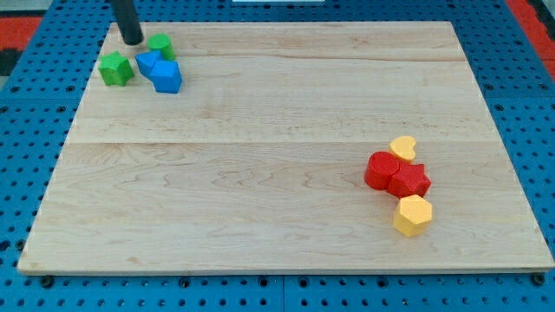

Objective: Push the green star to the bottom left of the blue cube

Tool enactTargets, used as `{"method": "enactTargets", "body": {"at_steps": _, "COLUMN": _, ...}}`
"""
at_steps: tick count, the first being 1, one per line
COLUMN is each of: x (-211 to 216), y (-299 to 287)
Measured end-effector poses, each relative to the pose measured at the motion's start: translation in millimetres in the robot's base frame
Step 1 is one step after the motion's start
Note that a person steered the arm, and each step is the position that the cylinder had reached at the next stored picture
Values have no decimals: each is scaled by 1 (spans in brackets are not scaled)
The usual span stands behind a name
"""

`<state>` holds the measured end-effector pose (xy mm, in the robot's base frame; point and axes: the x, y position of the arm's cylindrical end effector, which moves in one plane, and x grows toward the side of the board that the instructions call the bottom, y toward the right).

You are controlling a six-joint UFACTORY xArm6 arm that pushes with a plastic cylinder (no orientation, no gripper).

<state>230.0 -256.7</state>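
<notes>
The green star (115, 68) lies near the board's top left corner. Just to its right are two touching blue blocks: a blue triangular block and the blue cube (166, 76) below and right of it. A second green block (161, 46) sits above the blue ones. My tip (131, 40) rests on the board above the green star, between it and the second green block, close to the blue triangular block's upper left.
At the view's right, a cluster: a small yellow block (403, 146), a red cylinder (381, 170), a red star (410, 180) and a yellow hexagonal block (413, 215). The wooden board (277, 156) lies on a blue pegboard.
</notes>
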Motion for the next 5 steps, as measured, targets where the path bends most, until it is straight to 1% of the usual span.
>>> {"method": "enactTargets", "body": {"at_steps": 1, "x": 52, "y": -11}}
{"method": "enactTargets", "body": {"at_steps": 2, "x": 74, "y": 11}}
{"method": "enactTargets", "body": {"at_steps": 3, "x": 77, "y": 40}}
{"method": "enactTargets", "body": {"at_steps": 4, "x": 110, "y": 49}}
{"method": "enactTargets", "body": {"at_steps": 5, "x": 122, "y": 48}}
